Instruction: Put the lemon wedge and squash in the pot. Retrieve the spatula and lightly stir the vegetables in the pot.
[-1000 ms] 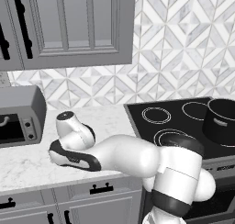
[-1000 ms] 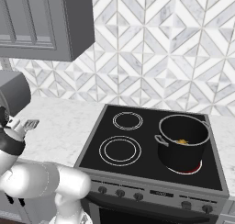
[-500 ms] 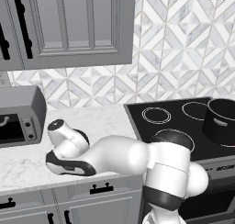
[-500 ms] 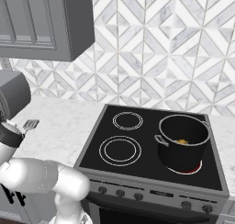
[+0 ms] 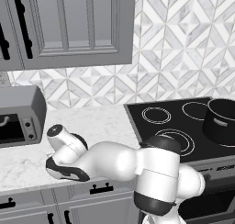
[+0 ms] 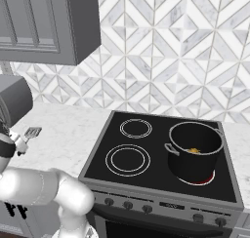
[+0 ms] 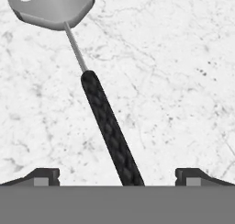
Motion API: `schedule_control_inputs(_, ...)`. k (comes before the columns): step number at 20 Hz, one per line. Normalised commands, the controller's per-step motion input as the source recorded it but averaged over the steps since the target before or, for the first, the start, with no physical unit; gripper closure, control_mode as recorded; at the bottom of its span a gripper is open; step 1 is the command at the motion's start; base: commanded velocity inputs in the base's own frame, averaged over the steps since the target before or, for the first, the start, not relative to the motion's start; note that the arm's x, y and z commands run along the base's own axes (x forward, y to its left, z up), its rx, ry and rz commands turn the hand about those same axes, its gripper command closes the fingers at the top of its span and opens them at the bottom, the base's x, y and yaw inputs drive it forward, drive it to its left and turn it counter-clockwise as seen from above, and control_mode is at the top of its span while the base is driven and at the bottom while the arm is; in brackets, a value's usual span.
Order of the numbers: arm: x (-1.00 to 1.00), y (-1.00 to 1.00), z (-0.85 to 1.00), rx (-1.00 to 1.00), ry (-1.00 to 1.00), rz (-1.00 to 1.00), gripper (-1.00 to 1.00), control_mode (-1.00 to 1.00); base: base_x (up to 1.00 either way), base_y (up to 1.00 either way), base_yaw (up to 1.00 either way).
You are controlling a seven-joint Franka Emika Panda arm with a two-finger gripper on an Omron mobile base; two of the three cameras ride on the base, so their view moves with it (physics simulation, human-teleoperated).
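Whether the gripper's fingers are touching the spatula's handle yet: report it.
Apart. In the hand view the spatula handle runs between the open gripper, with bare counter showing between it and each of the fingers.

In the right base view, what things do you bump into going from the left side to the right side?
spatula → front stove ring → pot
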Motion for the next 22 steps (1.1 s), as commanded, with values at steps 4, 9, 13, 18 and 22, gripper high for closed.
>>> schedule_control_inputs(4,0.12,0.0,-0.22,0.0,-0.04,0.0,-1.0,-1.0,0.0,0.0,0.0)
schedule_control_inputs(9,0.02,0.0,-0.2,0.0,-0.01,0.0,-1.0,-1.0,0.0,0.0,0.0)
schedule_control_inputs(13,0.01,0.0,-0.32,0.0,0.0,0.0,-1.0,-1.0,0.0,0.0,0.0)
schedule_control_inputs(18,0.03,-0.08,-0.41,0.0,-0.01,0.0,-1.0,-1.0,0.0,0.0,0.0)
schedule_control_inputs(22,0.0,-0.13,-0.47,0.0,0.0,0.0,1.0,-1.0,0.0,0.0,0.0)
